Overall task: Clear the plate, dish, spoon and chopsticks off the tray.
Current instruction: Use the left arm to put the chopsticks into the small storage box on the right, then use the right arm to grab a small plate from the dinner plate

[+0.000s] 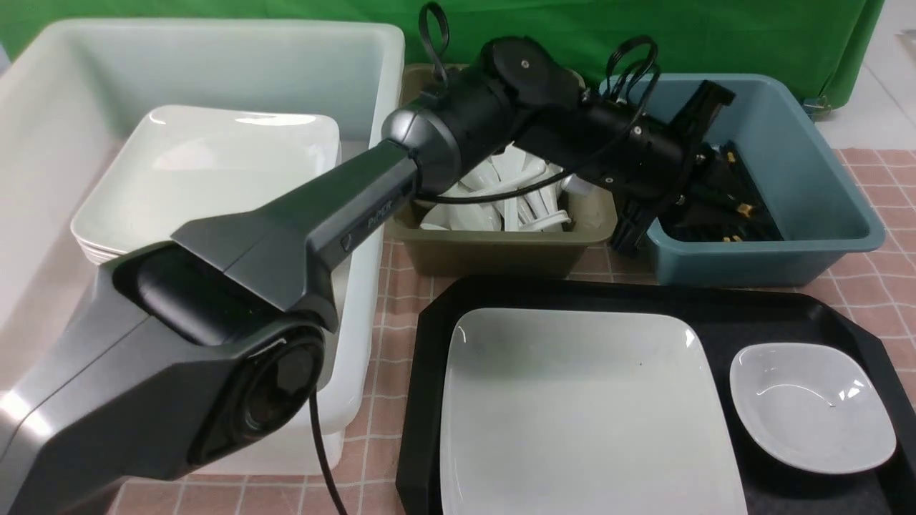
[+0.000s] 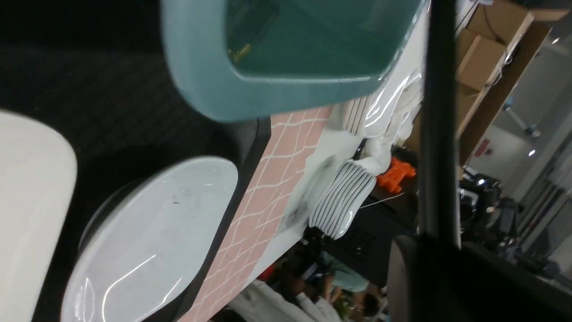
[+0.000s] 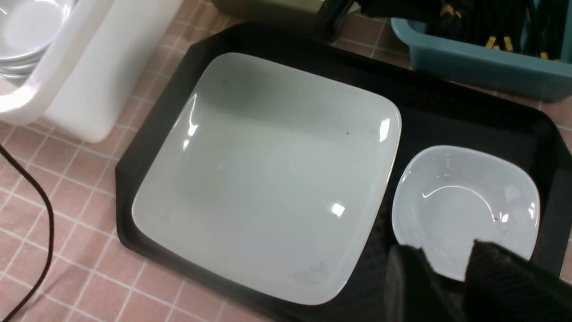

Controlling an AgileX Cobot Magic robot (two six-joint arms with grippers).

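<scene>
1. Reaching over from the left, the left gripper is seen in the front view above the blue tub, where black chopsticks with gold bands are piled. Whether its fingers are parted or clenched cannot be told. White spoons are heaped in the olive tub, and the task's own spoon cannot be picked out among them. The plate and dish lie side by side on the tray; no spoon or chopsticks are seen there. Like plates are stacked in the white tub, which is judged to be the plate's place.
2. From the left wrist, the blue tub is seen close, with the tray, dish and plate beyond. A dark bar crosses the view, and no grip can be made out.
3. From the right wrist, the right gripper is shown with fingers parted and nothing between them. It is held near the dish, so the dish is judged to be its next pick. The plate fills the other side of the tray.
</scene>
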